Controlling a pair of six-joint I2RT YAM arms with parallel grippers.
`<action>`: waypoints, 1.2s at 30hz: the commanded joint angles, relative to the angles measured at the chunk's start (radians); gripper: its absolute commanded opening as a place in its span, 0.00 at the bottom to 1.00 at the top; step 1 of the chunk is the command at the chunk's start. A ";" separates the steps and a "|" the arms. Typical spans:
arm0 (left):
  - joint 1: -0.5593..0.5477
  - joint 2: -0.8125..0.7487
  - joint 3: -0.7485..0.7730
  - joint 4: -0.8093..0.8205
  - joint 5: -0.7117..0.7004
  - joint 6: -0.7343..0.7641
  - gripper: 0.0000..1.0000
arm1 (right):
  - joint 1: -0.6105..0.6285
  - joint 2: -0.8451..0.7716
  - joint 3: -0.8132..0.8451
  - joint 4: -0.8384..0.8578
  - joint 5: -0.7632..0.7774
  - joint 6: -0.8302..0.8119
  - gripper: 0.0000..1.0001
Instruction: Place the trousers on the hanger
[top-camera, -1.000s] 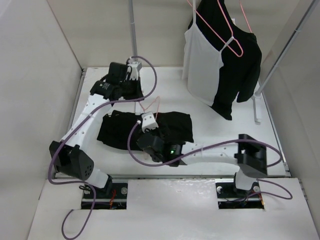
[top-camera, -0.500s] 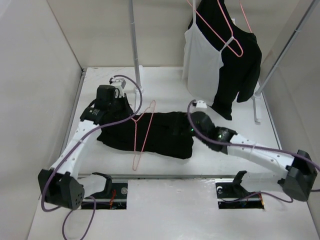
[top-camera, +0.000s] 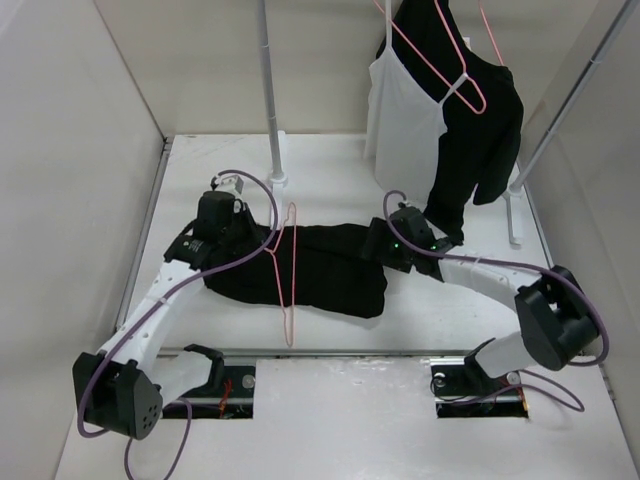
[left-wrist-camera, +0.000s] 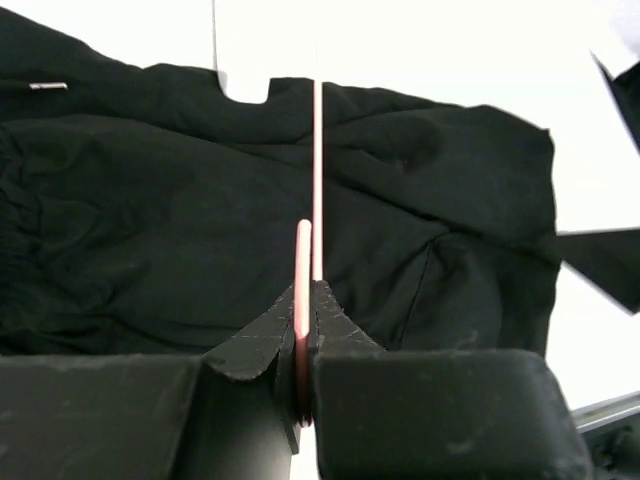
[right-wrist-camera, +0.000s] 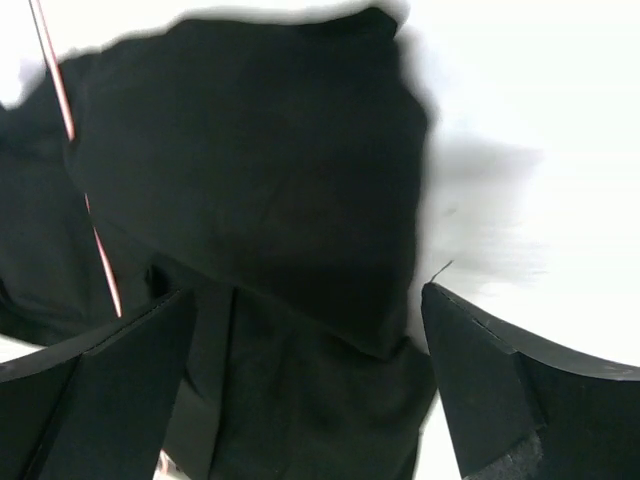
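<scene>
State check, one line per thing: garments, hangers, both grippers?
Long black trousers: lying folded on the white table, not hung.
Thin pink wire hanger: clamped in the left gripper, crossing over the trousers.
Left gripper: shut on the hanger.
Right gripper: open, above the trousers' right end.
White strappy camisole: hanging on a second pink hanger.
Short black top: hanging beside it.

A: What encloses it?
B: Plain white walls (top-camera: 70, 160) on three sides of a white surface (top-camera: 330, 165), evenly lit.
A: Any furniture?
B: A metal pole (top-camera: 267, 90) stands near the far edge; a slanted pole (top-camera: 570, 95) leans at the right.
</scene>
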 joint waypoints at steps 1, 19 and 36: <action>-0.013 -0.005 -0.029 0.039 0.018 -0.095 0.00 | 0.043 0.024 -0.047 0.095 -0.070 0.032 0.96; -0.131 0.028 0.180 0.039 0.137 -0.070 0.00 | 0.052 -0.047 -0.018 -0.104 0.097 0.054 0.94; -0.149 0.039 -0.031 0.116 -0.034 -0.184 0.00 | -0.025 0.076 -0.023 0.064 -0.082 0.020 0.75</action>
